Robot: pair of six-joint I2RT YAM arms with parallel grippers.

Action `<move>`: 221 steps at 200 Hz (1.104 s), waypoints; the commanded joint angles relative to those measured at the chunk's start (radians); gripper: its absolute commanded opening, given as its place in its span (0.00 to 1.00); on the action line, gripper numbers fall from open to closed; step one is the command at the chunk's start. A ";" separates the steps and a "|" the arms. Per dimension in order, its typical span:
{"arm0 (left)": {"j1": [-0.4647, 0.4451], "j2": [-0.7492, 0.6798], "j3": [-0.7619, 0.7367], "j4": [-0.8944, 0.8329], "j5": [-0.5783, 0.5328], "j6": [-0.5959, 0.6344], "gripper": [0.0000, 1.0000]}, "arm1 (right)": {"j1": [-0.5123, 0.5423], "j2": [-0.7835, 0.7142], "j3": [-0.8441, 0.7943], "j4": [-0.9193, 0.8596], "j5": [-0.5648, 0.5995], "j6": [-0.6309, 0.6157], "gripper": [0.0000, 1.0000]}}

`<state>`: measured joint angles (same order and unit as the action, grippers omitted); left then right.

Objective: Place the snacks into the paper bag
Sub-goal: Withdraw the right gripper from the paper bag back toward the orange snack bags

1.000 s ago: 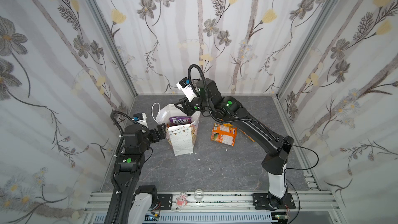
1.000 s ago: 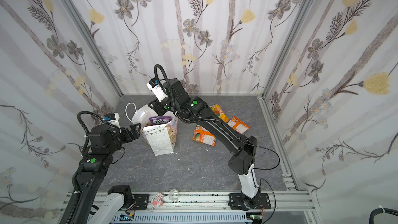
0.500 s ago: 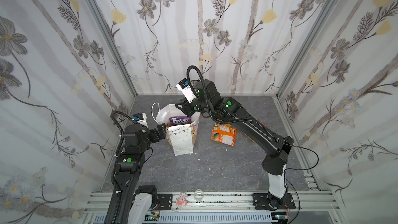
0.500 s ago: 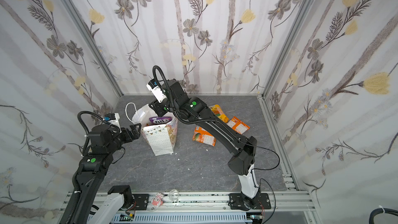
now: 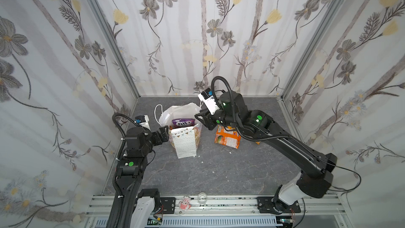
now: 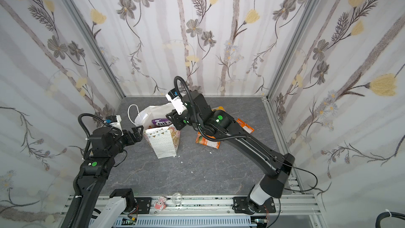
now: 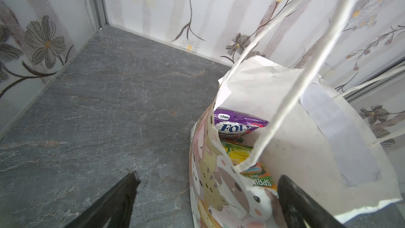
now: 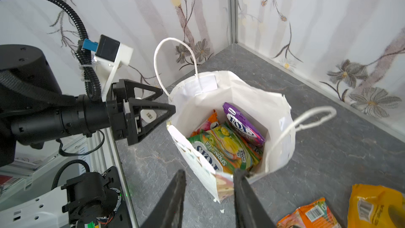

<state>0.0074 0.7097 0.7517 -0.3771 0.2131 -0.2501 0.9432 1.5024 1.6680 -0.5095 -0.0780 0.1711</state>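
The paper bag (image 5: 186, 143) stands upright on the surface (image 5: 219, 172) with its mouth open. Inside the bag lie a purple packet (image 5: 183, 123), a green packet (image 8: 221, 150) and an inner orange packet (image 8: 208, 123). At least 2 loose orange packets (image 5: 226, 138) lie right of the bag.

Step in hand, as I judge it: between deliveries. The next move calls for leaving the bag, reaching the nearest loose packet, widening and grasping.

My right end effector (image 8: 210, 172) is moving away above the bag's right side, narrowly open and holding nothing. No finger touches the rim. My left end effector (image 7: 208, 176) is wide and straddles the bag's wall unclamped.
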 commanded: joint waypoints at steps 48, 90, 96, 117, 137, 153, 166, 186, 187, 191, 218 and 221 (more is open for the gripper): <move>0.000 -0.018 -0.005 0.030 0.037 0.005 1.00 | -0.001 -0.374 -0.550 0.120 0.218 0.260 0.41; 0.000 -0.019 -0.005 0.030 0.031 0.003 1.00 | -0.001 -0.496 -0.739 0.094 0.256 0.355 0.42; 0.000 -0.021 -0.005 0.032 0.038 0.001 1.00 | -0.002 -0.512 -0.756 0.086 0.274 0.366 0.42; 0.001 -0.029 -0.008 0.040 0.052 0.003 1.00 | -0.019 -0.566 -0.818 0.086 0.342 0.401 0.44; 0.000 -0.035 -0.008 0.041 0.051 0.003 1.00 | -0.056 -0.611 -0.891 0.130 0.373 0.436 0.48; 0.000 -0.039 -0.011 0.048 0.058 0.001 1.00 | -0.099 -0.632 -0.954 0.168 0.361 0.451 0.48; 0.000 -0.041 -0.010 0.047 0.063 -0.001 1.00 | -0.132 -0.639 -0.979 0.189 0.345 0.453 0.47; 0.000 -0.047 -0.012 0.050 0.058 -0.002 1.00 | -0.184 -0.640 -1.011 0.220 0.335 0.472 0.48; 0.000 -0.048 -0.012 0.050 0.058 -0.002 1.00 | -0.186 -0.640 -1.013 0.223 0.335 0.474 0.48; -0.001 -0.048 -0.012 0.051 0.057 0.000 1.00 | -0.193 -0.638 -1.019 0.230 0.328 0.474 0.48; 0.000 -0.042 -0.012 0.048 0.058 0.000 1.00 | -0.258 -0.598 -1.052 0.287 0.252 0.459 0.46; 0.000 -0.041 -0.011 0.047 0.058 0.000 1.00 | -0.263 -0.596 -1.053 0.289 0.248 0.456 0.46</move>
<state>0.0074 0.6643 0.7422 -0.3626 0.2657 -0.2501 0.7185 0.8825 0.6338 -0.3134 0.2234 0.6209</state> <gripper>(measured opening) 0.998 0.461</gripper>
